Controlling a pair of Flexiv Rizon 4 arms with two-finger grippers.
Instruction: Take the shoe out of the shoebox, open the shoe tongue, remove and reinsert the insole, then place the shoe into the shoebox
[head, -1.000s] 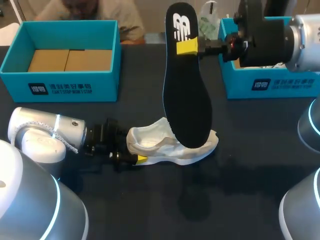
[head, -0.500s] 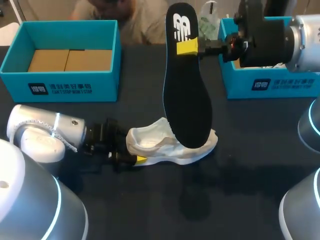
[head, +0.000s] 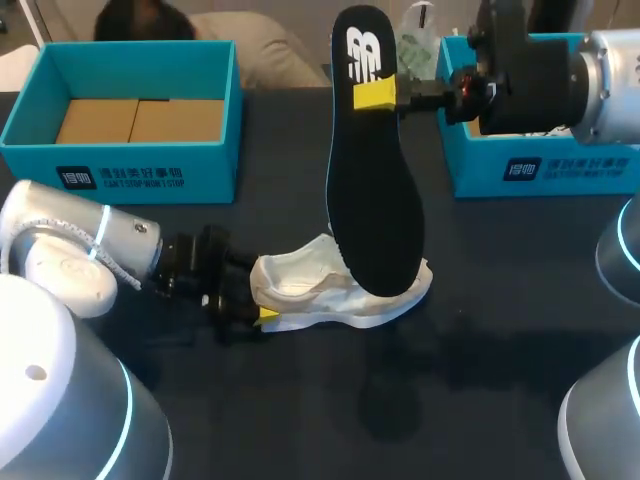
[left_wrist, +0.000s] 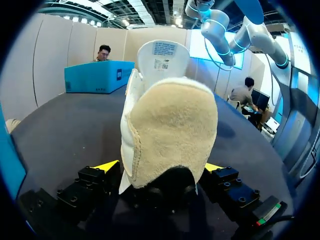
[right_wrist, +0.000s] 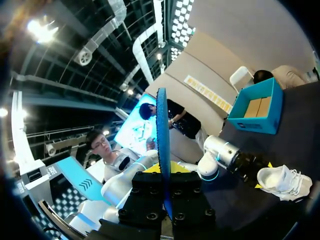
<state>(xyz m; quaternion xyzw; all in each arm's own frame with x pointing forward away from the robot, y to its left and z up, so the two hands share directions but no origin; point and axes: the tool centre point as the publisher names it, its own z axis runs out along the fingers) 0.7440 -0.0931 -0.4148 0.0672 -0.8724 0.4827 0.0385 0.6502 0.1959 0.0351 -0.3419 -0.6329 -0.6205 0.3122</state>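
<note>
A white shoe stands on its sole on the dark table, its heel toward my left arm. My left gripper stands open around that heel. In the left wrist view the padded heel fills the space between the yellow fingertips, with small gaps at both sides. The black insole hangs upright above the shoe, toe end down just over it. My right gripper is shut on its upper heel end. In the right wrist view the insole shows edge-on between the fingers, with the shoe far below.
An open teal shoebox with a cardboard bottom stands at the back left. A second teal box stands at the back right, partly behind my right arm. Bare dark tabletop lies in front of the shoe.
My left arm has drawn back slightly to the left and its jaws have spread a little wider. The shoe has shifted a touch leftward. The right arm and insole have stayed still.
</note>
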